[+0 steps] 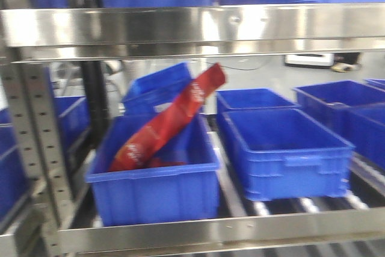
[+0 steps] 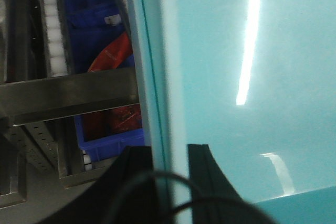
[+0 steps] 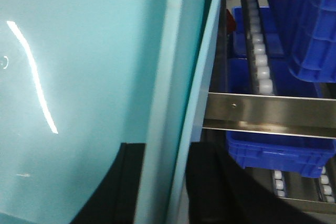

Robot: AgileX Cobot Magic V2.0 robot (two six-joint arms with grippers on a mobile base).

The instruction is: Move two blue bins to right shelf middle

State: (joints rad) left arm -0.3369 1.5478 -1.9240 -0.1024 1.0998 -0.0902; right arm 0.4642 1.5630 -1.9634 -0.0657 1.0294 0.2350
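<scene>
Nearest you, each wrist view shows a gripper clamped on a teal wall's edge — left gripper (image 2: 163, 169) at bottom centre, right gripper (image 3: 165, 174) likewise. Beyond, in the front view, 2 blue bins sit on the shelf (image 1: 228, 230): left bin (image 1: 153, 188) holding a red bag (image 1: 165, 124), right bin (image 1: 286, 151) lower right — more bins behind.

Brushed shiny metal shelf rail (image 1: 192, 25), below it smooth blue plastic bins (image 1: 283, 148), glossy red foil packet (image 1: 171, 118), glossy teal panel (image 2: 252, 77)
</scene>
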